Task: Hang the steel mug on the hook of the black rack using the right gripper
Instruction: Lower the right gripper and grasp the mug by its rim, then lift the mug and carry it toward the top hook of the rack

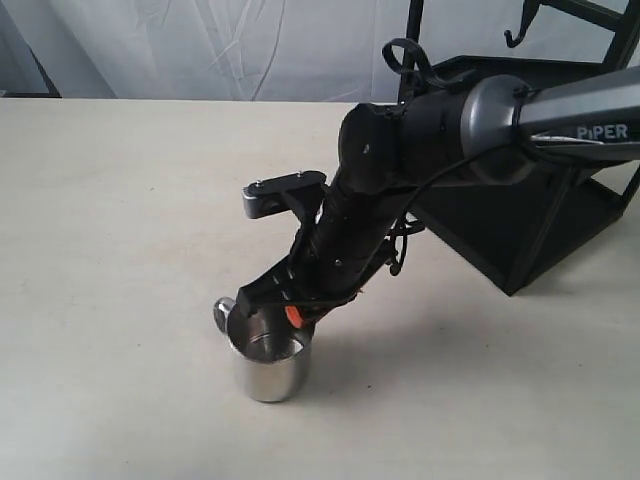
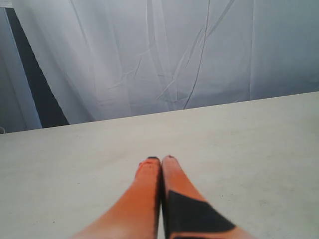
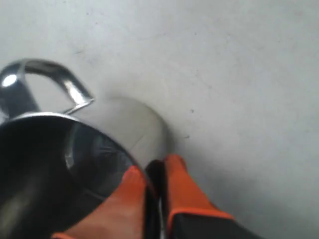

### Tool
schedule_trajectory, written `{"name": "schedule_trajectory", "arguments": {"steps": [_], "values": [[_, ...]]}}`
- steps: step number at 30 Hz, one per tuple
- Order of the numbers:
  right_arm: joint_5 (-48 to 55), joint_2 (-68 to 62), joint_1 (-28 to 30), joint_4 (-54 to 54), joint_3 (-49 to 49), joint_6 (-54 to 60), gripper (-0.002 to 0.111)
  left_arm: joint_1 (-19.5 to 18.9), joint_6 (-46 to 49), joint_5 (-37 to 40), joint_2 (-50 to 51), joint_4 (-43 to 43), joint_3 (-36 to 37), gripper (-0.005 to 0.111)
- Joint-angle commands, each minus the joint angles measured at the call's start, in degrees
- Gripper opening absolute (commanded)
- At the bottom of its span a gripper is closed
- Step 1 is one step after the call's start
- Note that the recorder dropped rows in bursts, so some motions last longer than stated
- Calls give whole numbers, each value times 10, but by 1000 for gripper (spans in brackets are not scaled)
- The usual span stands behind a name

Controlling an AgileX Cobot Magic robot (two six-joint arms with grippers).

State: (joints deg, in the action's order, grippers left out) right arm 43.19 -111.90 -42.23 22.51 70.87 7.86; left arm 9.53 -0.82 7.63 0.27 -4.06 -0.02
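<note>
The steel mug stands upright on the table near the front, its looped handle pointing to the left. My right gripper reaches down onto its rim and is shut on the mug wall. In the right wrist view one orange finger is inside the mug and the other outside, with the rim pinched between them and the handle beyond. The black rack stands at the back right, its hook on the top bar. My left gripper is shut and empty over bare table.
The pale table runs wide to the left and front of the mug. A white curtain hangs behind. The rack's slanted shelf lies behind and below my right arm.
</note>
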Motion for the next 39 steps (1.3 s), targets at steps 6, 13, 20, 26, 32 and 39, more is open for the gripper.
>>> {"name": "schedule_trajectory", "arguments": {"steps": [6, 13, 20, 26, 32, 39], "values": [[-117, 67, -1, 169, -63, -2, -1, 3, -1, -3, -3, 0, 0, 2], [-290, 246, -1, 296, -284, -1, -1, 3, -1, -3, -3, 0, 0, 2], [-531, 450, -1, 402, -447, -2, -1, 3, -1, -3, -3, 0, 0, 2], [-594, 523, -1, 355, -464, -7, -1, 3, -1, -3, -3, 0, 0, 2], [-685, 530, -1, 356, -464, -62, -1, 3, -1, -3, -3, 0, 0, 2], [-749, 527, -1, 374, -464, -79, -1, 3, -1, -3, -3, 0, 0, 2]]}}
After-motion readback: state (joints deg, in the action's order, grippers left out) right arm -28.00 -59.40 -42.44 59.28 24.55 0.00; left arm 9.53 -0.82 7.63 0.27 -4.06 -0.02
